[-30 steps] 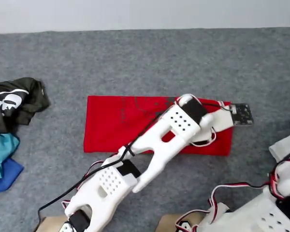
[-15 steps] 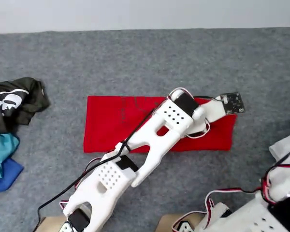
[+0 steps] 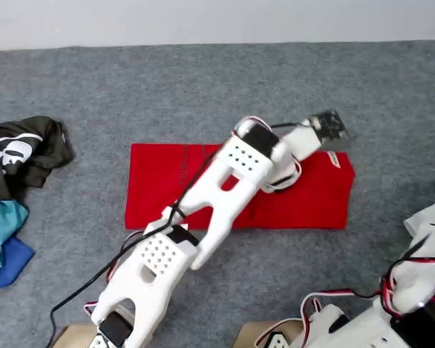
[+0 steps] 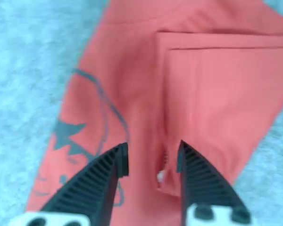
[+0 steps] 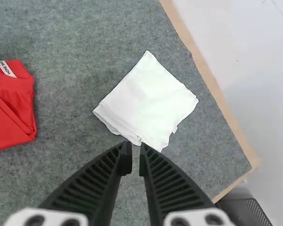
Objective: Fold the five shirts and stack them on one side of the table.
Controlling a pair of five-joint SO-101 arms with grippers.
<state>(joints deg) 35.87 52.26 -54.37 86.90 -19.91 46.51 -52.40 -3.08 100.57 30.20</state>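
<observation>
- Right gripper [image 5: 133,155], nearest, well above the desk's right side: jaws drawn almost together with a thin slit between them, nothing held.
- Directly beneath it, white shirt [image 5: 146,101]: folded into a small square, flat on the grey desk [image 3: 203,87], close to the desk's tan right edge; no contact between gripper and cloth.
- Just beside the white shirt, apart from it: the collar end of the red shirt [image 3: 304,199], small label showing.
- Left arm: stretched from the near left corner diagonally over the red shirt, wrist above the shirt's far right corner.
- Left gripper [image 4: 151,157]: jaws parted with a clear gap, gripping nothing, poised over the red cloth beside a folded-over flap.
- Red shirt itself: folded to a long rectangle, lying across the middle of the desk, dark printed drawing on the upper layer.
- At the left edge, well apart from the red shirt, an unfolded heap: blue shirt [image 3: 11,264] nearest, teal shirt [image 3: 3,225] touching it behind, crumpled black shirt [image 3: 29,148] with a white print farthest.
</observation>
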